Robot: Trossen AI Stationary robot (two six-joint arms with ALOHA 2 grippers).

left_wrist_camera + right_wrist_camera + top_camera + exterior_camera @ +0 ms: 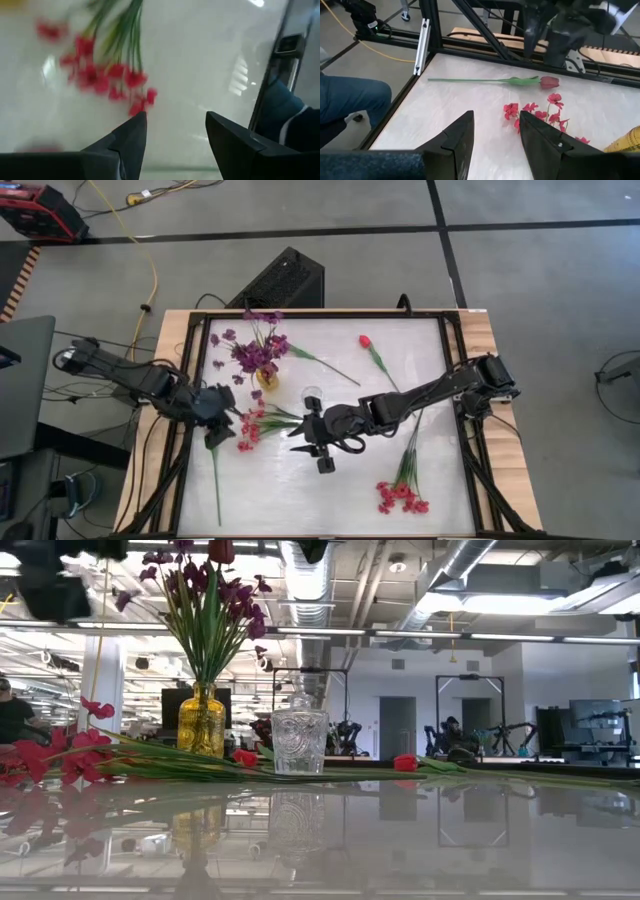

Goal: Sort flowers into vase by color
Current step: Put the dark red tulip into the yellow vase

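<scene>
While above the red-pink spray [252,427], left hand [214,432] spread, empty; right hand [322,448] parted.

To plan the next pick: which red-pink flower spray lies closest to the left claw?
The red-pink spray beside the left claw, near the yellow vase; the other spray lies far right.

Both arms are dark, near-black, built of jointed segments with rounded housings. The left gripper [175,137] and right gripper [495,135] each end in two broad, matte black fingers that taper to blunt wedge tips. Thin black cables trail from the arm bases by the table [440,480] edges.
</scene>
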